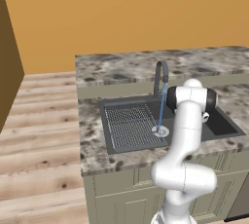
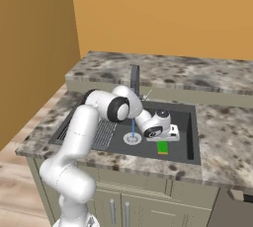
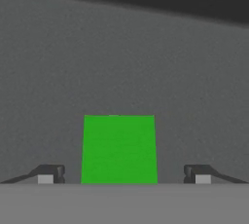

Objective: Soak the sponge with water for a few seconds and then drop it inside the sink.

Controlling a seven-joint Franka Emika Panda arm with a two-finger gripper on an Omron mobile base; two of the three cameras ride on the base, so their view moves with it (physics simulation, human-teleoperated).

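Water (image 1: 161, 107) is falling in a thin, straight, light-blue line from the spout of the dark arched faucet (image 1: 160, 76) onto the round pale drain (image 1: 160, 131) of the sink (image 1: 221, 125), and the left base view is showing this stream along most of its length, with the ribbed drainboard (image 1: 131, 125) lying just left of the drain. That same view is hiding the basin floor right of the drain behind the white arm. The right base view is revealing what sits there: the sponge (image 2: 162, 147), a small bright-green block, is lying flat on the dark basin floor just right of the drain and apart from the stream. The gripper (image 2: 163, 138) is hanging directly above the sponge, close over it. The hand view is giving the nearest look: the sponge is appearing as a plain, even green rectangle with crisp edges, lying on the grey floor, and the two dark fingertips (image 3: 48, 174) are standing spread wide on either side of it, each with clear floor between itself and the green edge, so the jaws are gripping nothing.
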